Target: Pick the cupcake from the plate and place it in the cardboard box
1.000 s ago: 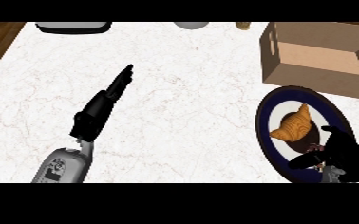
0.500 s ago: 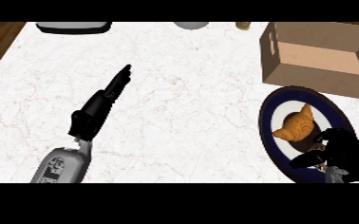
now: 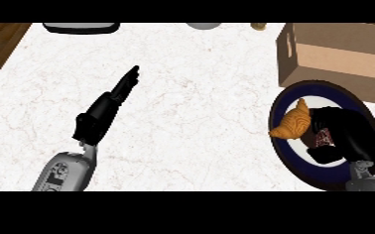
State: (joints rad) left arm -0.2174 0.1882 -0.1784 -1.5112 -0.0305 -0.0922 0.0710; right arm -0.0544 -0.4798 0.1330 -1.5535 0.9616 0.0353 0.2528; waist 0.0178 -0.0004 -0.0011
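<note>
A dark blue plate (image 3: pixel 282 144) with a white middle lies at the counter's right edge. On it sit an orange-brown croissant and the cupcake, whose dark reddish patterned part shows under my right hand (image 3: pixel 348 134). That hand comes in from the lower right and covers the plate's right half. Its fingers and thumb are curled round the cupcake's right side. The cardboard box (image 3: pixel 330 54) stands just behind the plate, its top open. My left hand (image 3: pixel 110 106) lies open, fingers straight, over the counter's left part, far from the plate.
Along the counter's back edge are a dark tray (image 3: pixel 81 27), a grey bowl (image 3: pixel 204 26) and a small brownish item (image 3: pixel 258 26). A wooden strip (image 3: pixel 11 39) borders the counter at the far left. White marble stretches between the two hands.
My right hand has moved up over the plate and curled onto the cupcake, while the croissant beside it shifted a little to the left and turned. The left hand has not moved.
</note>
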